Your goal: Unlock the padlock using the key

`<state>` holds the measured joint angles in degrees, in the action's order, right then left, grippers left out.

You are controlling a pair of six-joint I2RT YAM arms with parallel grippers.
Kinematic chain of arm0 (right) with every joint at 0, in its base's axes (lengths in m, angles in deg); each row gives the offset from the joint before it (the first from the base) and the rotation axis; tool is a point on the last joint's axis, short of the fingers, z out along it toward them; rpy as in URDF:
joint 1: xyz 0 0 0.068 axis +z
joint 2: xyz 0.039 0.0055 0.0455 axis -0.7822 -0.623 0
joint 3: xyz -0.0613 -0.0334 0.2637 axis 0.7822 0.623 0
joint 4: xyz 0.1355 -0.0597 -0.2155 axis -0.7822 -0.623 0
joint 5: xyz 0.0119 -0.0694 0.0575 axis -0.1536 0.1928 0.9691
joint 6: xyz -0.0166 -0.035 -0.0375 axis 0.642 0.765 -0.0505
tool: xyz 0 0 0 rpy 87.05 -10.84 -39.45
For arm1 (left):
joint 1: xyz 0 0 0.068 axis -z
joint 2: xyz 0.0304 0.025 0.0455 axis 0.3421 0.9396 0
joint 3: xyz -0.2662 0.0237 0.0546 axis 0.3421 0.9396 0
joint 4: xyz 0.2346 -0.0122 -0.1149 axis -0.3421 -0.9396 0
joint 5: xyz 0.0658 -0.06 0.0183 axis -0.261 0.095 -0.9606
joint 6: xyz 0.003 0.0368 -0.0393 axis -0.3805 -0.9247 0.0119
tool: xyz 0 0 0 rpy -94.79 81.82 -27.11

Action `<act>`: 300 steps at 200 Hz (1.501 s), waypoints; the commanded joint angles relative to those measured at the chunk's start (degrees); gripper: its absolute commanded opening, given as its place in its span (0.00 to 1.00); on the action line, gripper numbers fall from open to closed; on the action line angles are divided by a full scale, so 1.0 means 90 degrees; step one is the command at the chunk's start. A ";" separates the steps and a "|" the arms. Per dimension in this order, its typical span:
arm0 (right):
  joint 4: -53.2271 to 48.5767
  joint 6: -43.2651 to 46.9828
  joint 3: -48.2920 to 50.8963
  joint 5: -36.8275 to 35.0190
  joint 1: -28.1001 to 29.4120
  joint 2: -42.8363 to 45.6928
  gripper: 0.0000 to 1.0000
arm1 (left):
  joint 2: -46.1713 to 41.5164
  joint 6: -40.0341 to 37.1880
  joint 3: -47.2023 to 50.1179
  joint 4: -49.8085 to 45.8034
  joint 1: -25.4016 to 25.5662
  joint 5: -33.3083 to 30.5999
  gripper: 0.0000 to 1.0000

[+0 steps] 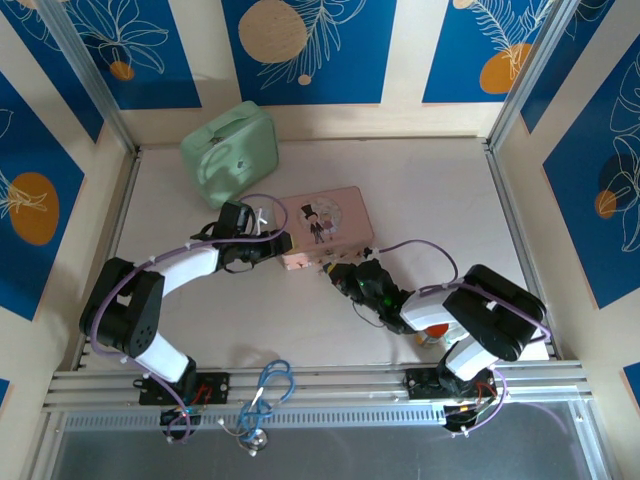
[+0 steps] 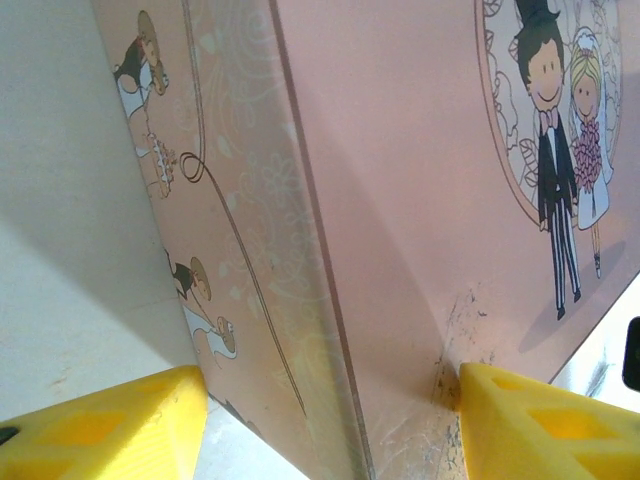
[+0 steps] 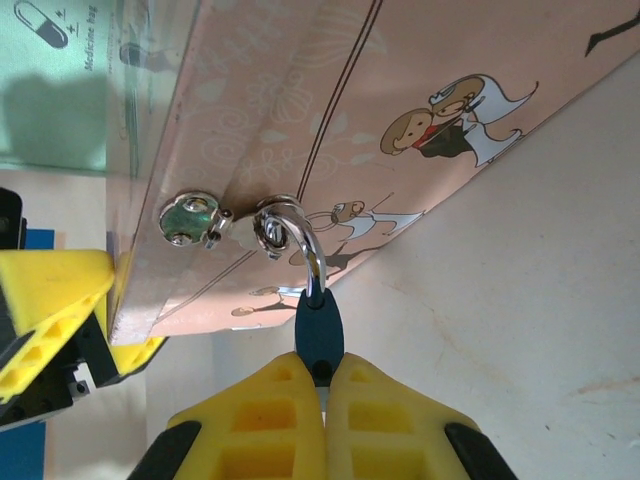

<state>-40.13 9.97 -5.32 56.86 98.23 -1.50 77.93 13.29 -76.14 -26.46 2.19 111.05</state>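
Note:
The pink picture tin [image 1: 325, 220] lies mid-table, its wedding-couple lid [image 2: 400, 200] close up in the left wrist view. My left gripper [image 1: 283, 243] [image 2: 330, 420] is closed on the tin's near left corner, one yellow finger [image 2: 520, 420] on the lid and the other beside the side wall. The tiny padlock [image 3: 320, 325] hangs from the tin's latch [image 3: 190, 220] by its silvery shackle [image 3: 312, 255]. My right gripper [image 1: 340, 272] [image 3: 323, 385] is shut on the padlock's blue end. A thin silvery sliver shows between the pads; I cannot tell whether it is the key.
A mint-green medicine case [image 1: 230, 150] stands at the back left, close behind the tin. Aluminium rails and walls fence the table on all sides. A blue stethoscope lies between the arm bases. The left gripper's finger [image 3: 50, 290] shows beside the latch.

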 commanded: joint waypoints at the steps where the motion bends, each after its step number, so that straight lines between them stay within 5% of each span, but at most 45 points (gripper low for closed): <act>1: 0.0595 -0.0352 0.0169 -0.0602 -0.0015 -0.0081 0.00 | 0.0234 -0.0218 0.0052 -0.0834 -0.0186 -0.0481 0.64; 44: -0.0076 -0.0726 0.0082 -0.1300 0.0503 0.0303 0.00 | 0.0239 -0.0264 0.0013 -0.0893 -0.0239 -0.0504 0.64; 114: -0.0602 -0.0471 0.0324 -0.1323 0.0228 0.0855 0.00 | 0.0258 -0.0281 -0.0067 -0.0948 -0.0279 -0.0506 0.64; 138: -0.2145 0.0029 0.0066 -0.1109 0.0144 0.1757 0.00 | 0.0337 -0.0278 -0.0241 -0.0989 -0.0285 -0.0542 0.63; 183: -0.5080 0.1815 -0.0955 0.0476 -0.0145 0.3129 0.00 | 0.0405 -0.0308 -0.0570 -0.1058 -0.0286 -0.0601 0.63; 226: -0.7865 0.2995 -0.2350 0.1841 -0.0052 0.3035 0.00 | 0.0603 -0.0162 -0.0876 -0.0906 -0.0268 -0.0462 0.63; 300: -0.8283 0.3167 -0.3024 0.3424 0.0212 0.1008 0.00 | 0.0124 -0.0253 -0.1214 -0.1313 -0.0086 -0.0449 0.73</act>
<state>-111.76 37.19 -30.45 81.50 99.62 12.58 82.61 11.83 -85.65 -34.46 0.90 108.45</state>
